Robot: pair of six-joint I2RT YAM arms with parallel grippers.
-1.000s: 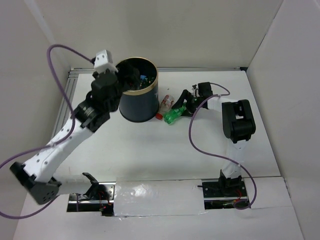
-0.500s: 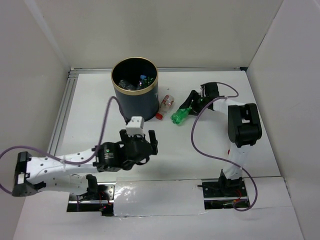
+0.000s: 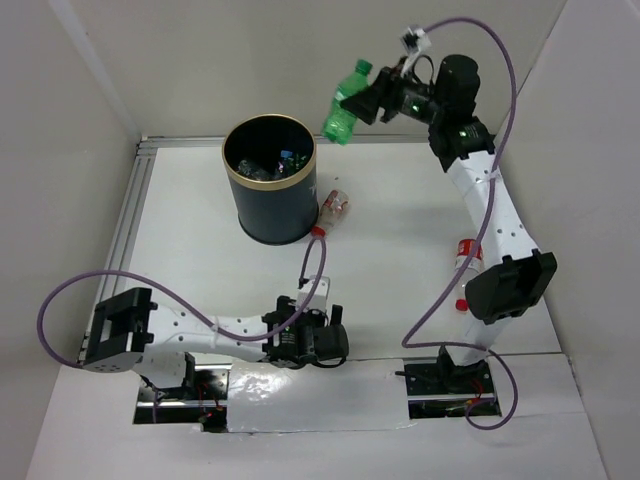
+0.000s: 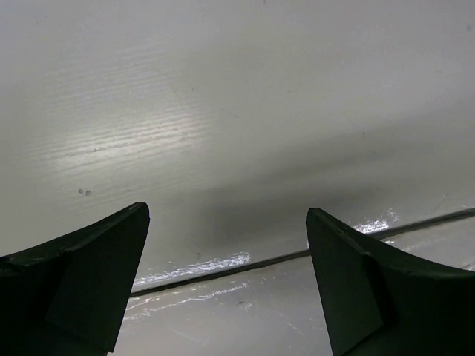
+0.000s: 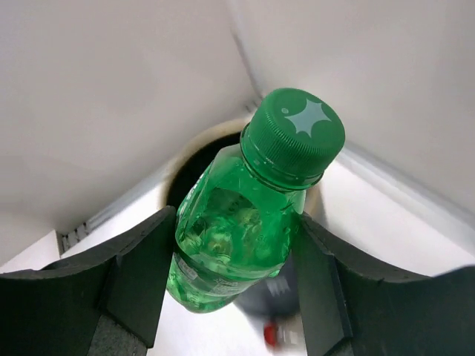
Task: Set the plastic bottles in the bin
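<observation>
Right pincer (image 5: 231, 248) grips the translucent green plastic bottle (image 3: 345, 108), cap tilted up, above the tabletop's far edge; the dark gold-rimmed cylindrical bin (image 3: 272, 218) lies just leftward. Left pincer (image 4: 228, 222) gapes, empty.

Above the bin (image 3: 270, 215) the way is open; a clear bottle (image 3: 333, 207) lies just beside its right foot.

Top view: fixed, high above the near edge, looking down on the whole counter (image 3: 380, 260). Left wrist: very near the counter, facing it between its jaws. Right wrist: close on the green bottle (image 5: 237, 222), bin (image 5: 200, 141) beyond; top view shares both.
</observation>
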